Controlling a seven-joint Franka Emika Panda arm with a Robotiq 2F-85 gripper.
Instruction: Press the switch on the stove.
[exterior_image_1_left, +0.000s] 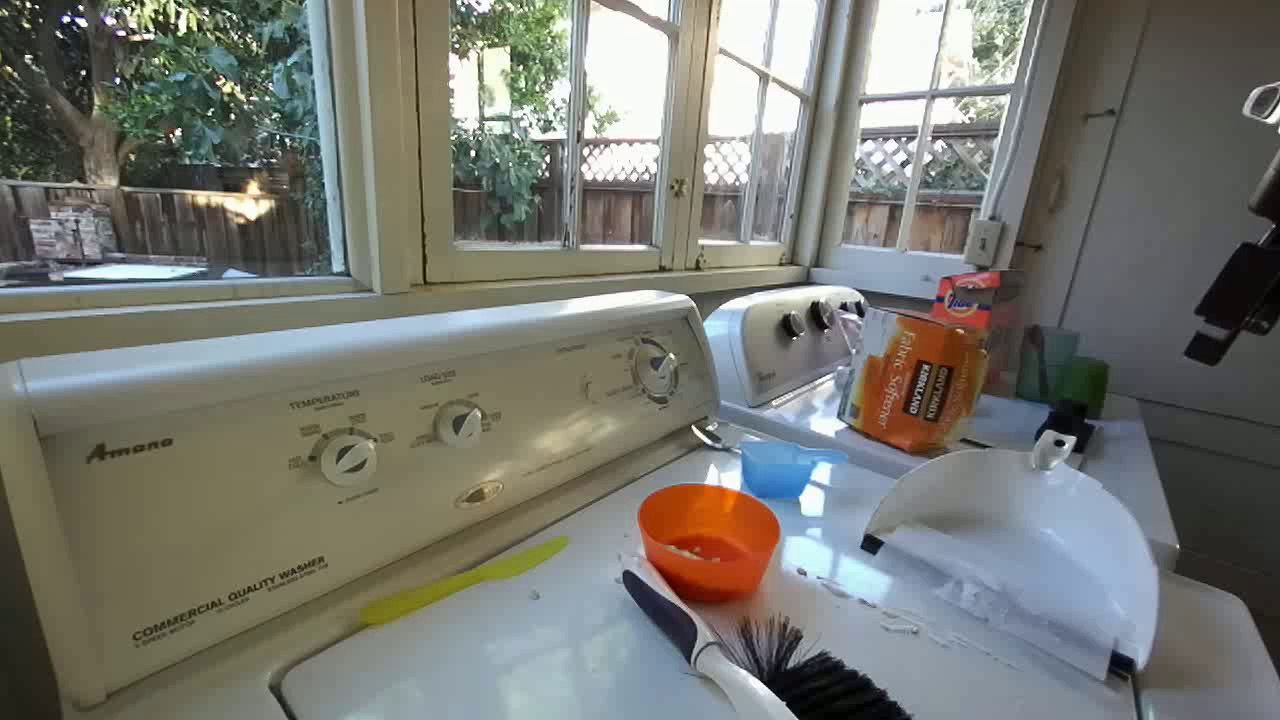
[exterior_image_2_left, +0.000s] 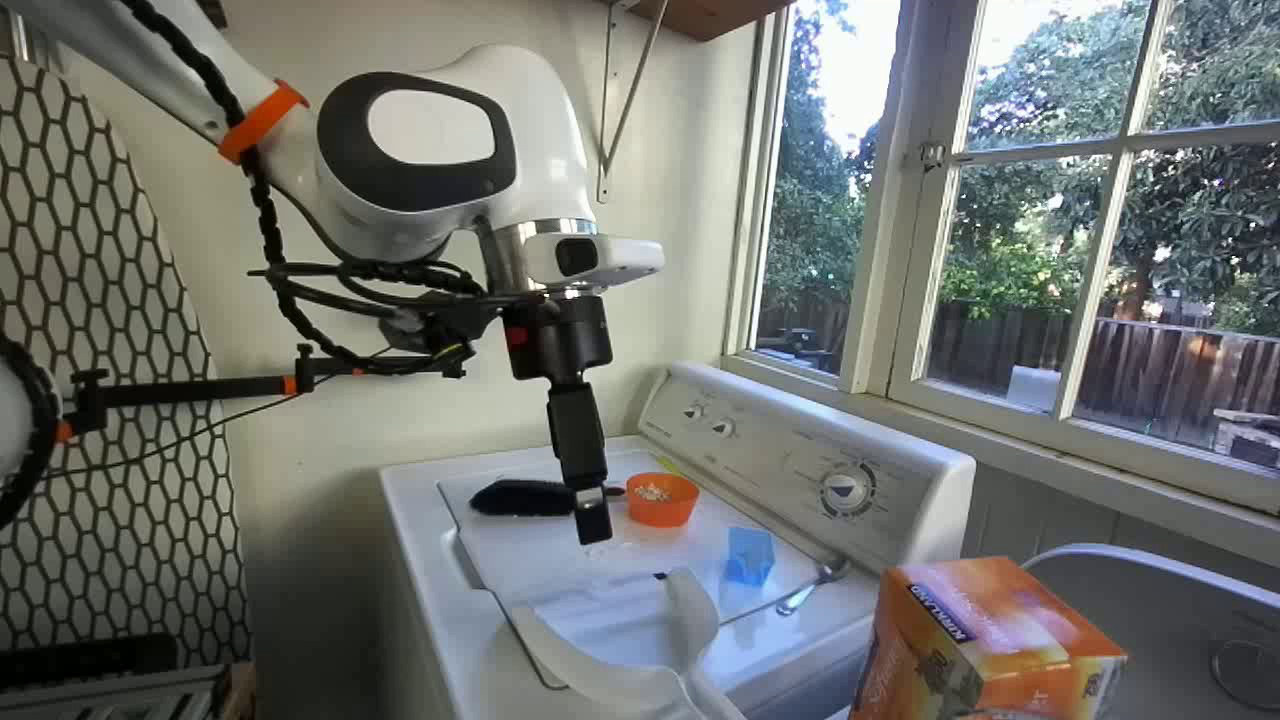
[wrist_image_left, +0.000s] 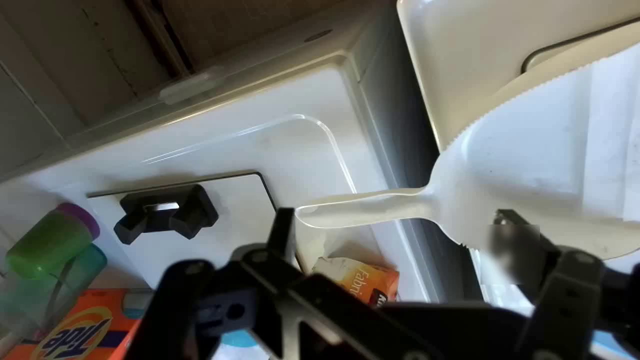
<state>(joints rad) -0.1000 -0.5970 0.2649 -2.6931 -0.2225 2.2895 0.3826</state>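
The washer (exterior_image_1_left: 540, 420) is a large cream-white appliance with a slanted back panel, lettered as a washer. It also shows in an exterior view (exterior_image_2_left: 780, 460) and partly in the wrist view (wrist_image_left: 465, 55). Its panel bears a left dial (exterior_image_1_left: 348, 457), a middle dial (exterior_image_1_left: 460, 424) and a larger right dial (exterior_image_1_left: 655, 370), also seen in an exterior view (exterior_image_2_left: 845, 490). My gripper (wrist_image_left: 397, 217) is open and empty, with fingers wide apart. It points down, raised and well away from the dials, and shows in both exterior views (exterior_image_2_left: 593, 515) (exterior_image_1_left: 1210, 340). The dials are out of the wrist view.
A white dustpan (exterior_image_1_left: 1050, 530), brush (exterior_image_1_left: 675, 615), orange bowl (exterior_image_1_left: 705, 560), blue scoop (exterior_image_1_left: 780, 470), yellow-green knife (exterior_image_1_left: 465, 580) and spoon (exterior_image_2_left: 815, 585) lie on the washer's top. A smaller white appliance (exterior_image_1_left: 745, 345) beside it carries a fabric-softener box (exterior_image_1_left: 915, 380) and Tide box (wrist_image_left: 80, 325).
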